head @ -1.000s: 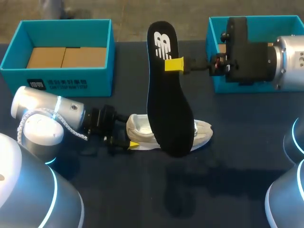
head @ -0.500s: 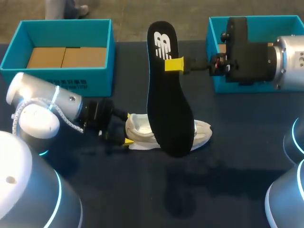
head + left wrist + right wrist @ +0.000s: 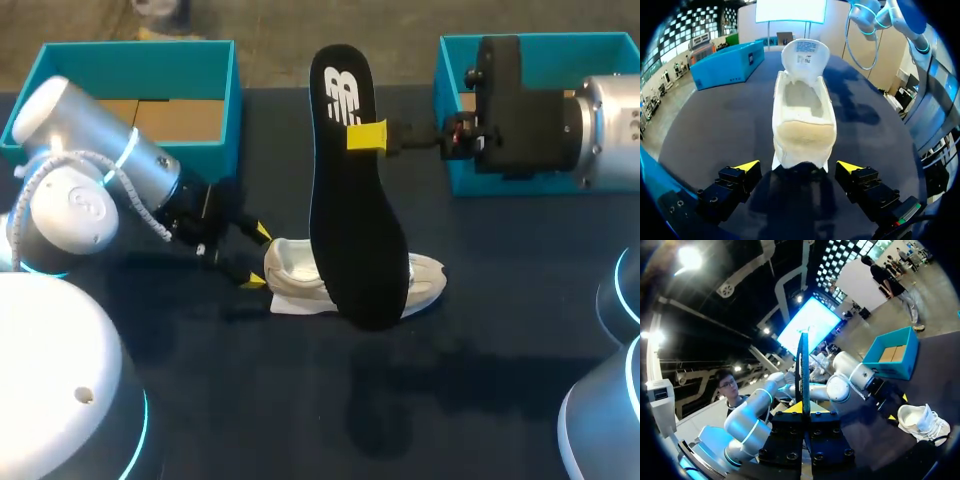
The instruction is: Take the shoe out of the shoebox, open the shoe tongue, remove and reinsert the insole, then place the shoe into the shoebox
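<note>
The right fingers [image 3: 366, 136] pinch the black insole [image 3: 355, 230], holding it upright over the white shoe [image 3: 802, 115], presumably for reinsertion, while the left fingers [image 3: 747, 165] sit spread just behind its heel, above the bench [image 3: 480, 300], likely to steady it.

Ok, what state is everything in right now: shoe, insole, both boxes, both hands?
shoe: on its sole on the table, tongue pulled open, no insole inside.
insole: out of the shoe, held upright above it.
right hand: shut on the insole.
left hand: open at the shoe's heel, not touching it.
left box: open, only brown cardboard inside.
right box: open, inside mostly hidden.
</note>
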